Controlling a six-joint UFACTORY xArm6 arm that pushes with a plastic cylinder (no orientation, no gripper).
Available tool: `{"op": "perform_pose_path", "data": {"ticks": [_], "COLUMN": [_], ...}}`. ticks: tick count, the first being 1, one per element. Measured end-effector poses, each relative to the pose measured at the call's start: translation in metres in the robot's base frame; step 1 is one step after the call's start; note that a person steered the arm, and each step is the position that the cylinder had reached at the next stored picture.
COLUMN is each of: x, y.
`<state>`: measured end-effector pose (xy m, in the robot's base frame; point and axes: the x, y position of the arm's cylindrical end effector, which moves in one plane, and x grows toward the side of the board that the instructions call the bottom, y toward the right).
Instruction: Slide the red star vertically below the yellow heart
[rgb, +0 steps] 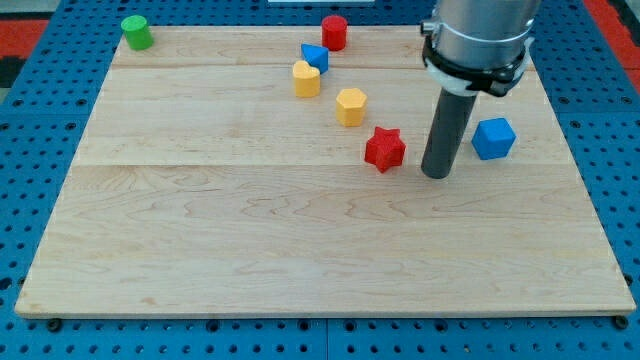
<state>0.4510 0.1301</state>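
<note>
The red star lies right of the board's middle. The yellow heart sits up and to its left, touching a blue block above it. A yellow hexagon lies between the heart and the star. My tip rests on the board just right of the red star and slightly lower, with a small gap between them. It is left of the blue cube.
A red cylinder stands at the top edge of the wooden board. A green cylinder sits at the top left corner. The arm's body covers the board's top right.
</note>
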Motion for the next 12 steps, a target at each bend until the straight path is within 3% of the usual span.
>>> {"op": "perform_pose_path", "data": {"ticks": [1,4,5,6,9,12], "x": [-0.012,-0.013,-0.013,-0.013,-0.013,-0.029], "y": [-0.016,-0.164,-0.177,-0.174,-0.09,-0.133]}}
